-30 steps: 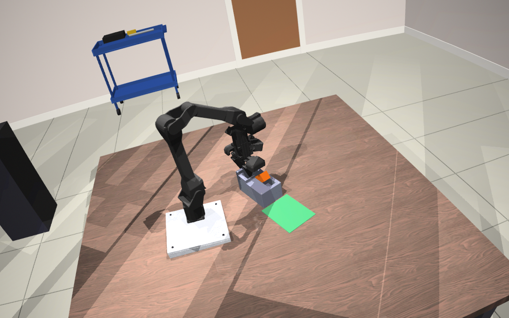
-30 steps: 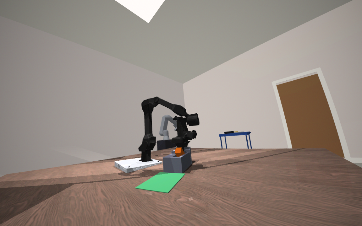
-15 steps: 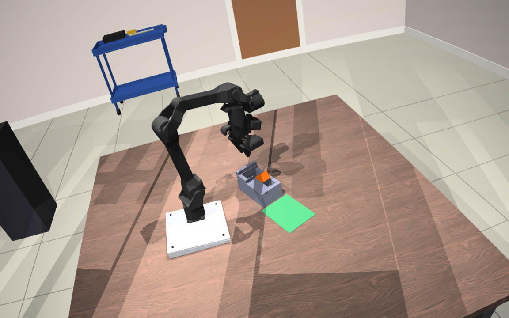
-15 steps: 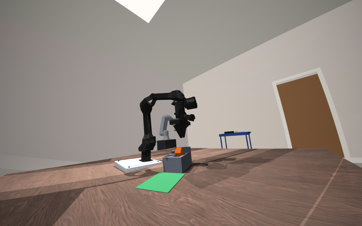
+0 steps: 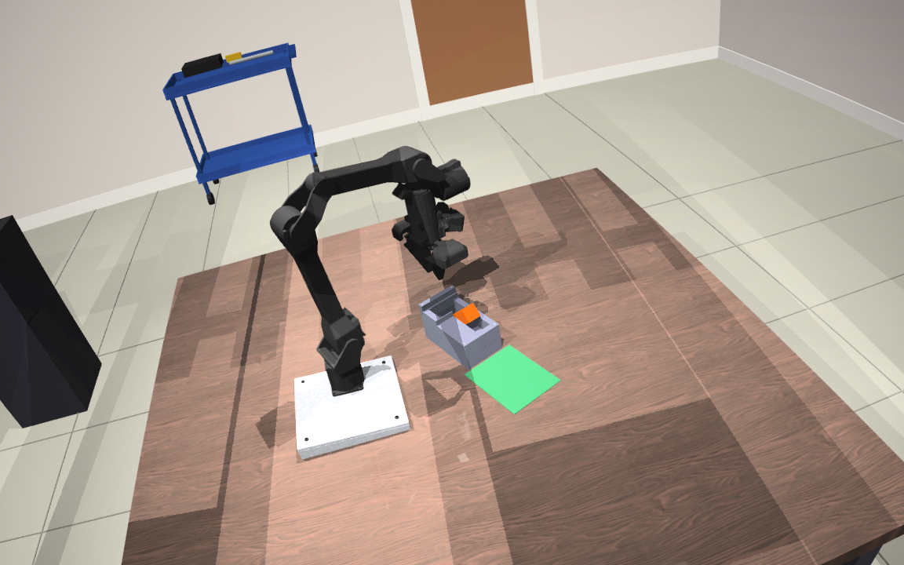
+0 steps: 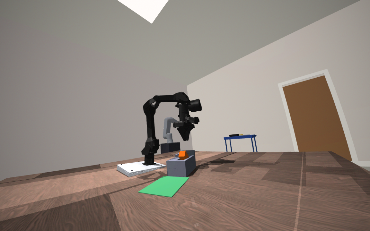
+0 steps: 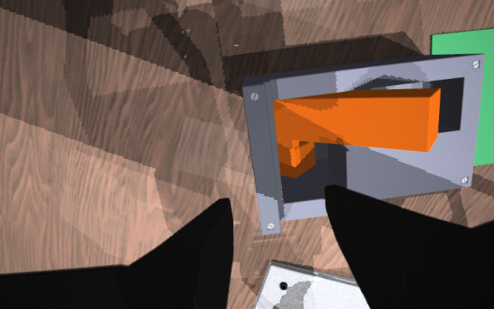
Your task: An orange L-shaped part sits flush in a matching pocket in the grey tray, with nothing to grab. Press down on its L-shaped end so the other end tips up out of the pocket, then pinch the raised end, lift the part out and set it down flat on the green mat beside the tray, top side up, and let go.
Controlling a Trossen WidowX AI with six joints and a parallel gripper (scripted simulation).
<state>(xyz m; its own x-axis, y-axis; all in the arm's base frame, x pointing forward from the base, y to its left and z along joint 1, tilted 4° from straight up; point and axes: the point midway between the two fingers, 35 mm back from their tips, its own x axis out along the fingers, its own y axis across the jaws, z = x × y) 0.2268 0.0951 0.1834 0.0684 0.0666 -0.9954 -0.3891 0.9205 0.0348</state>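
Wrist view shows my gripper point(image 7: 278, 202) half-open and empty above the tray point(image 7: 261, 142). If the tipped orange part point(image 7: 371, 122) settles flat, I judge nothing remains to pinch.

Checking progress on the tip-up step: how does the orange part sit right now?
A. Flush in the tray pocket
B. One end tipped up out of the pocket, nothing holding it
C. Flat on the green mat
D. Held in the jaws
B: the orange part slants up from the grey tray, its far end raised, while the gripper hangs above it, open and holding nothing.
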